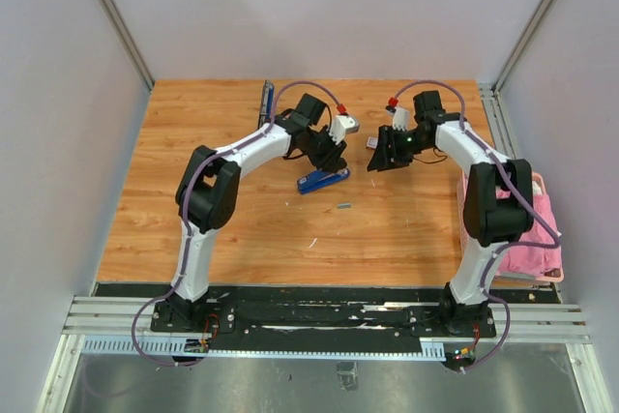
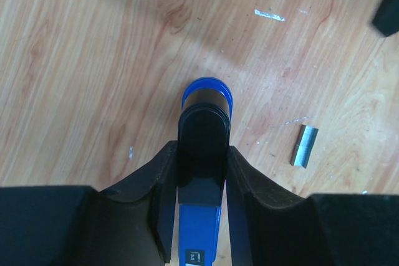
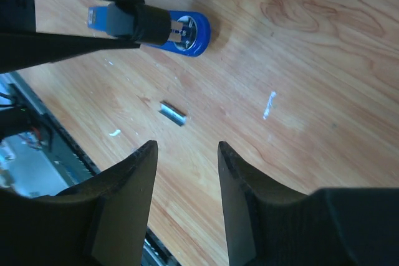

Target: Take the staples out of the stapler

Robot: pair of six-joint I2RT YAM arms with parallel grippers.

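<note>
The stapler, blue with a black top, lies on the wooden table near the middle. My left gripper is shut on the stapler; in the left wrist view its fingers press both sides of the black top. A short silvery staple strip lies loose on the wood just in front of the stapler; it also shows in the left wrist view and the right wrist view. My right gripper hangs open and empty to the right of the stapler.
A dark blue flat object lies at the back, behind the left arm. A pink cloth sits at the right table edge. Tiny pale slivers lie on the wood. Grey walls enclose the table on three sides.
</note>
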